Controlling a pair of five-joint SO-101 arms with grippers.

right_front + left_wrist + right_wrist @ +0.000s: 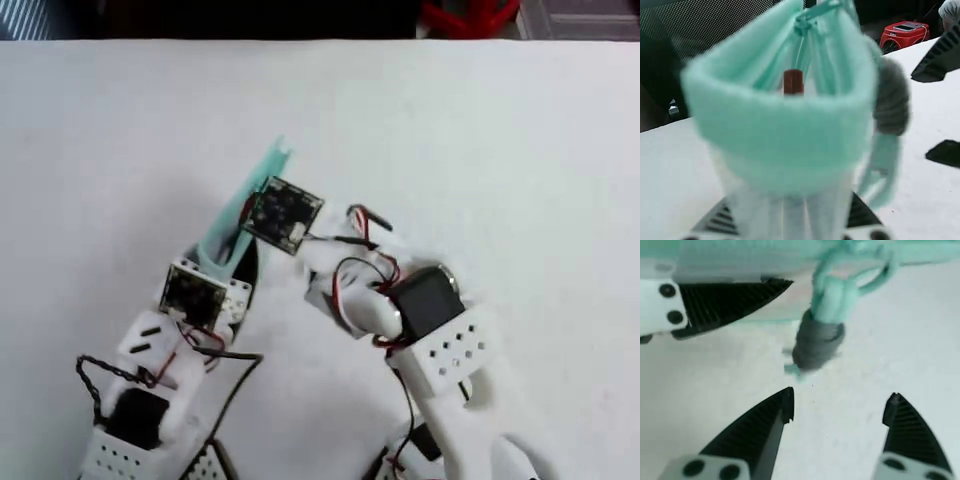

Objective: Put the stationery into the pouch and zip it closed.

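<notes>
Right jaws: the right gripper (pixel 840 412) stood wide open. Its two black ribbed fingers (pixel 762 432) were spread apart, with only bare tabletop between them.
Left jaws: the left gripper (pixel 225 262) was closed on the near end of a mint-green soft fabric pouch (pixel 785 135). One black finger lay flat against the pouch's side.
Pouch: from above it showed as a narrow strip turned on edge, slanting away from the left gripper across the table. From the left wrist, its near edge bulged in a rounded fold and its top looked parted. I could not tell how far along the zip was drawn.
Stationery: a red-brown round-ended stick (pixel 793 82) stood upright inside the parted pouch. It was too blurred for me to say what it was.
Zip pull: a grey cylindrical pull (pixel 817 345) hung on a looped mint-green cord (pixel 840 285) just beside the pouch. It sat ahead of the open right fingers and apart from them, not between them. I could not tell whether it touched the table.
Arms: the left arm came in from the near-left corner and the right arm from the near right. Their wrists were close together at the pouch.
Table: a plain white table (pixel 480 130) lay under everything.
Room behind: a red plastic box (pixel 905 32) sat beyond the table's far edge.
</notes>
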